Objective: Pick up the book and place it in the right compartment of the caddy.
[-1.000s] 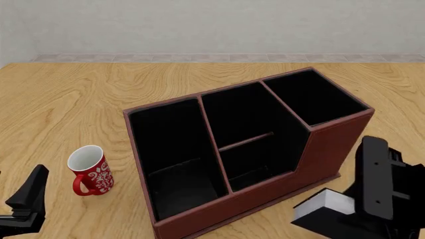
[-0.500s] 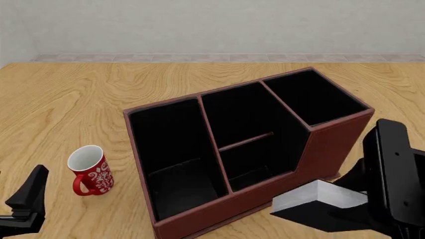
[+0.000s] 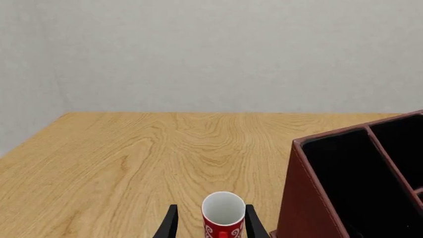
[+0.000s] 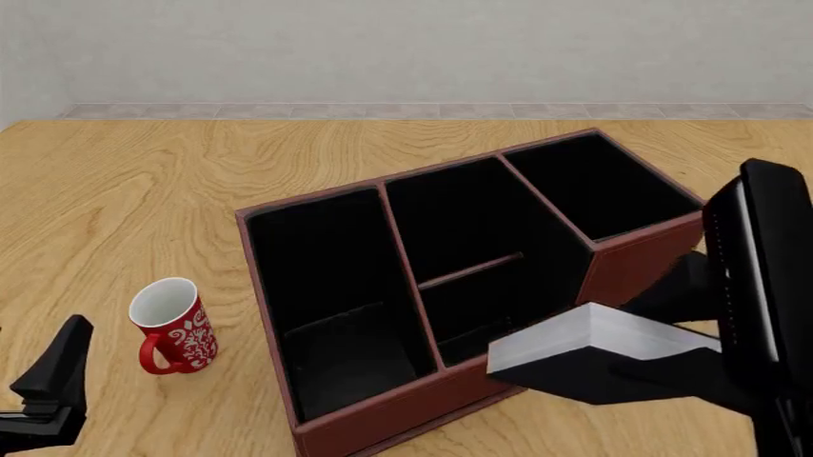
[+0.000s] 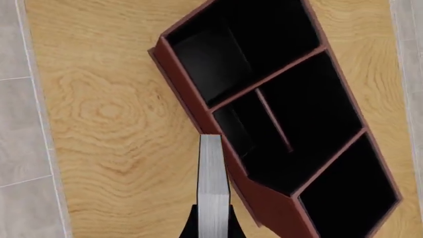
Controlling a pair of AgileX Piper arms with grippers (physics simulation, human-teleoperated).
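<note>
My right gripper (image 4: 718,367) is shut on the book (image 4: 578,341), which has a black cover and white page edges, and holds it in the air. The book's free end hangs by the caddy's (image 4: 368,424) low front wall, near the divided middle section. In the right wrist view the book (image 5: 213,183) sits edge-on between my fingers (image 5: 191,224), just outside the caddy's front wall (image 5: 261,208). The right compartment (image 4: 597,186) is black-lined and empty; it also shows in the right wrist view (image 5: 350,193). My left gripper (image 4: 51,386) is open and empty, low at the near left.
A red patterned mug (image 4: 171,326) stands upright left of the caddy; in the left wrist view the mug (image 3: 223,215) is straight ahead of my left gripper (image 3: 211,227). The caddy's left wall (image 3: 310,198) is close beside it. A wall bounds the table's far edge.
My right gripper has risen with the book and carried it left, from low by the caddy's near right corner to the front wall. The left arm and mug have not moved.
</note>
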